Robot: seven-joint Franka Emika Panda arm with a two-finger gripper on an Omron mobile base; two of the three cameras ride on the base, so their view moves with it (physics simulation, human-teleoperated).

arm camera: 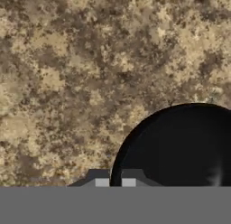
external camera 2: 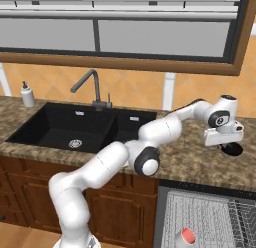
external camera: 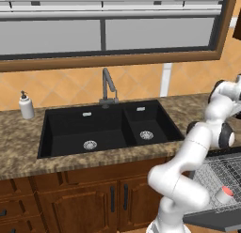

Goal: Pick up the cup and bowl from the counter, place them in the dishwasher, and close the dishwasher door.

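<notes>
A black bowl (external camera 2: 233, 149) sits on the brown speckled counter (external camera 2: 195, 162) right of the sink, above the dishwasher. My gripper (external camera 2: 226, 143) reaches down onto the bowl's near-left edge. In the hand view the bowl (arm camera: 180, 146) shows at the lower right, and my gripper (arm camera: 115, 179) has its fingertips close together with the bowl's rim between them. The cup (external camera 2: 186, 236), whitish outside and red inside, lies in the dishwasher's light grey wire rack (external camera 2: 210, 217). The cup (external camera: 225, 194) and rack (external camera: 221, 168) also show at the left base view's lower right, above the open dark door (external camera: 209, 221).
A black double sink (external camera: 103, 128) with a grey faucet (external camera: 108, 89) fills the counter's middle. A white soap dispenser (external camera: 26, 106) stands at the far left. Brown wooden cabinets (external camera: 89, 199) run under the counter, and a window sits above the tiled wall.
</notes>
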